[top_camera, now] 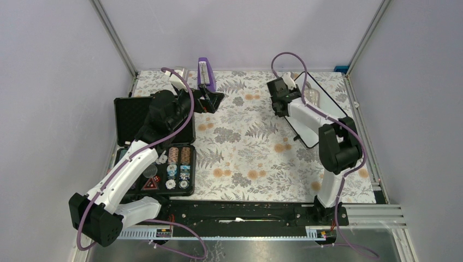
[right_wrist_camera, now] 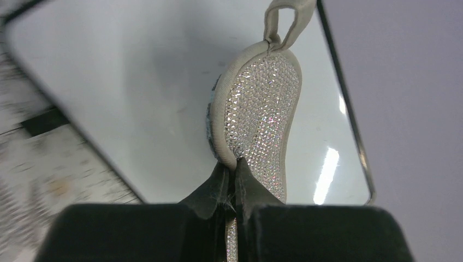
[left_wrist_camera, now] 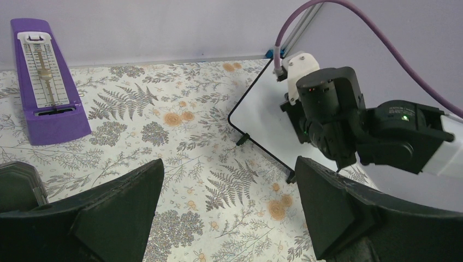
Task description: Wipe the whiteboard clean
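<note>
Beyond the right jaws' pinched silvery pad, the blank whiteboard.

readable text: none | metronome scale: marks too small to read | whiteboard: blank

The left arm stretches forward, with the black left hand spread wide. The right arm folds down, with the black right hand pinched on a glittering silvery oval pad.
</note>
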### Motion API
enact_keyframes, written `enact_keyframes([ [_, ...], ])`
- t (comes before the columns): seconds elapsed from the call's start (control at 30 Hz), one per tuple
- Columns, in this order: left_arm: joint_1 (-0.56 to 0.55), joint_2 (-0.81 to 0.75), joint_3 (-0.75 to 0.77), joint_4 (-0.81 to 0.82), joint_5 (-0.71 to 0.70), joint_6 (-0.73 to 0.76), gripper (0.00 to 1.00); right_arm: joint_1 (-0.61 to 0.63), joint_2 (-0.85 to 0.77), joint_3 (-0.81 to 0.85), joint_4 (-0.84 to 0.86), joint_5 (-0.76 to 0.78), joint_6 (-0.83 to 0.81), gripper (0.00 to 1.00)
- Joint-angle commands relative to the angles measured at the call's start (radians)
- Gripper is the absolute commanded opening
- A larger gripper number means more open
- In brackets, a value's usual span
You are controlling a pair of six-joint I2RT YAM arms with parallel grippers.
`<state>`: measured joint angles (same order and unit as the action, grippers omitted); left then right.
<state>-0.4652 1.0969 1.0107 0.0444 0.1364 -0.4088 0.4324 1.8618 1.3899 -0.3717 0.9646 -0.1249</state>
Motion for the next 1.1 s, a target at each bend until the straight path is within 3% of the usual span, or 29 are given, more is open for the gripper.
enact_keyframes([
  [0.0, -0.004, -0.017, 0.028, 0.04, 0.019, -0.001, 0.99, -0.017, 0.09, -0.034, 0.012, 0.114, 0.001, 0.0],
  [0.2, -0.006, -0.011, 0.028, 0.041, 0.02, -0.002, 0.99, 0.076, 0.22, -0.074, -0.009, 0.038, 0.092, 0.0],
  [0.3, -0.006, -0.011, 0.028, 0.04, 0.02, -0.002, 0.99, 0.132, 0.25, -0.062, -0.042, -0.074, 0.169, 0.0],
  [0.43, -0.006, -0.008, 0.028, 0.04, 0.019, -0.002, 0.99, 0.165, 0.2, -0.066, -0.029, -0.254, 0.214, 0.0],
  [0.53, -0.006, -0.005, 0.028, 0.04, 0.019, -0.002, 0.99, 0.17, 0.111, -0.069, -0.029, -0.301, 0.224, 0.0],
  [0.77, -0.006, -0.01, 0.029, 0.038, 0.02, -0.002, 0.99, 0.148, -0.11, -0.112, -0.043, -0.084, 0.181, 0.0],
  [0.93, -0.007, -0.013, 0.028, 0.04, 0.018, -0.002, 0.99, 0.0, -0.194, -0.128, -0.079, 0.016, 0.218, 0.0],
  [1.07, -0.007, -0.015, 0.028, 0.04, 0.02, -0.003, 0.99, -0.106, -0.213, -0.141, -0.056, 0.139, 0.159, 0.0],
])
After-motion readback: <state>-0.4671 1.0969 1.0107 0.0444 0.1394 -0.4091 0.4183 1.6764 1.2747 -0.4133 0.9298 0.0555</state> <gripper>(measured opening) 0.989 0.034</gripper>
